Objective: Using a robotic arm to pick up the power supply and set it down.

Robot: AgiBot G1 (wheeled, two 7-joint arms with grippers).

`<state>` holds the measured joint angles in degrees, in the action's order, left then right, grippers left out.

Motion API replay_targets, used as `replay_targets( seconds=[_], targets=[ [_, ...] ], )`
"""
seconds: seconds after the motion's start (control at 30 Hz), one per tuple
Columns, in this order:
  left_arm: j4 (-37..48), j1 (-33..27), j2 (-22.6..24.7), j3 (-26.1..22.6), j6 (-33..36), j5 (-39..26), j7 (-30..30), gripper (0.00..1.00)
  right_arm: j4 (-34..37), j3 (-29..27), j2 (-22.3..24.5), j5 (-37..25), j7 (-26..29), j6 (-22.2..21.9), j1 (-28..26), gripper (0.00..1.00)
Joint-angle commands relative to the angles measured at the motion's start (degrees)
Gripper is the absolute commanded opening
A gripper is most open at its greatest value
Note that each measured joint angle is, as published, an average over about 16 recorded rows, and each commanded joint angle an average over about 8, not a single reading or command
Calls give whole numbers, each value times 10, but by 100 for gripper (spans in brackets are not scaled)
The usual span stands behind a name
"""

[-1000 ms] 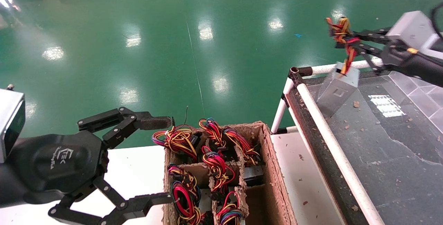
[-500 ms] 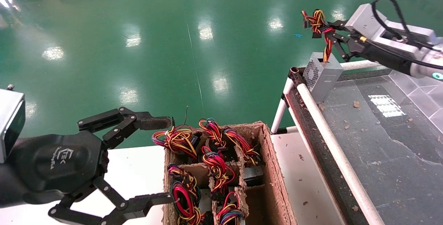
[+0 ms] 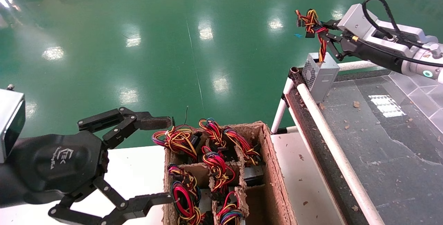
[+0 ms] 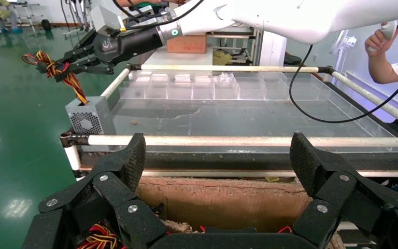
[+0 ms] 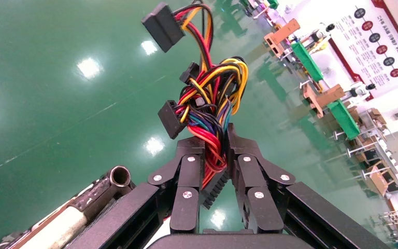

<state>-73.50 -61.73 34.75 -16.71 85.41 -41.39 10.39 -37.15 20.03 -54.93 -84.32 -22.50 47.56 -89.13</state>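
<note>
Over the table's far corner | our right gripper (image 3: 320, 33) clenched on wire bundle (image 3: 309, 20) | power supply (image 3: 320, 74) on table (image 3: 380, 138) corner at rail, wires taut | left gripper (image 3: 162, 159) spread wide, parked by box (image 3: 273, 169)

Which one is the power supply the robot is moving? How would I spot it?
Find the dark conveyor table with white tube rails, right of the cardboard box. At its far corner stands the power supply, a small grey metal box with a vent grille. Unlike the boxed ones, its coloured wire bundle is pinched in the right pincer.
</note>
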Motion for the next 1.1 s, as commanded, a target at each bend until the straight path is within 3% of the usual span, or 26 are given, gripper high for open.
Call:
replay_targets(
  seconds=[0.03,0.53,0.8,1.1],
  targets=[
    [0,0,0,0,0,0,0,100,2,1,1,0,-2,3,-1,100],
    [0,0,0,-1,0,0,0,100,-21,13,28,-10,29,46,-2,100],
    [0,0,0,-1,0,1,0,100,-53,0,41,20,31,60,16,100],
    [1,0,0,-1,0,1,-1,100,-96,-4,63,75,74,107,52,100]
  ],
)
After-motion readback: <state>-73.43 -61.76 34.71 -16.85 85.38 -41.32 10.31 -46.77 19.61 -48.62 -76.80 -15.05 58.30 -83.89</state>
